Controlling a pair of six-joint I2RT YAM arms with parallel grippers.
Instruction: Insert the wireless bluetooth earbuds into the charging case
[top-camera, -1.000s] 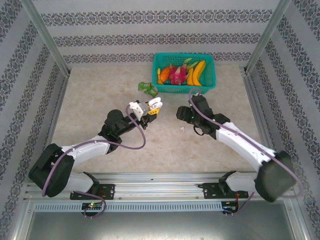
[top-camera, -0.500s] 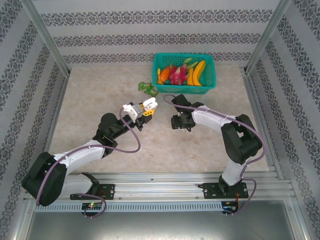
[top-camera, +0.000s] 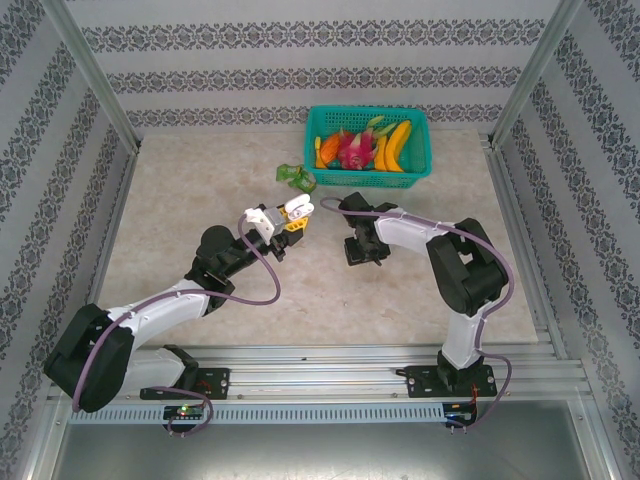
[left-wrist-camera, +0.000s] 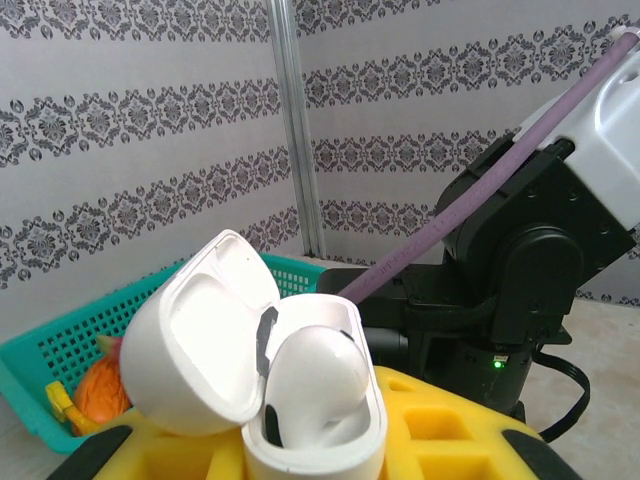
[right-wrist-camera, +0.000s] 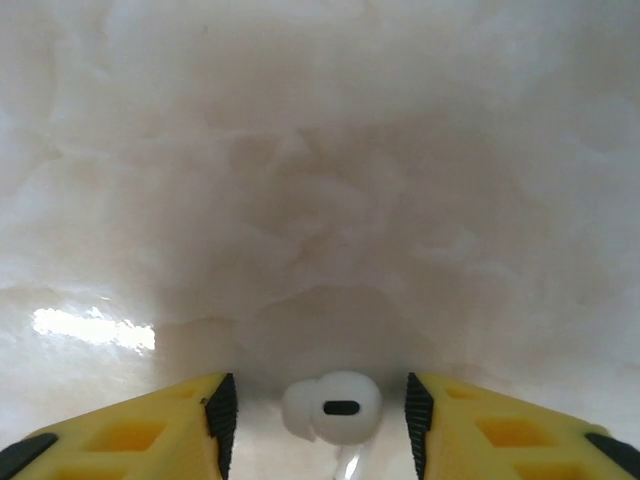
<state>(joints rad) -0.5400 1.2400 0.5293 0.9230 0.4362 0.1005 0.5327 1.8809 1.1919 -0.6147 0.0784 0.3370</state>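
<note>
My left gripper (top-camera: 290, 219) is shut on the white charging case (top-camera: 298, 209) and holds it above the table, lid swung open. In the left wrist view the case (left-wrist-camera: 350, 445) sits between the yellow fingers with one white earbud (left-wrist-camera: 315, 378) seated in it. My right gripper (top-camera: 360, 250) points down at the table to the right of the case. In the right wrist view a second white earbud (right-wrist-camera: 335, 408) lies on the marble table between the black pads (right-wrist-camera: 222, 410), with a gap on each side. The right gripper (right-wrist-camera: 320, 412) is open around it.
A teal basket (top-camera: 368, 110) of toy fruit stands at the back of the table, with a small green object (top-camera: 296, 177) in front of its left corner. The right arm's black wrist (left-wrist-camera: 520, 280) stands close behind the held case. Metal frame posts flank the table.
The right arm has folded in and brought its gripper left and down over the earbud, its jaws narrowing. The left arm shifted slightly with the case, then held still.
</note>
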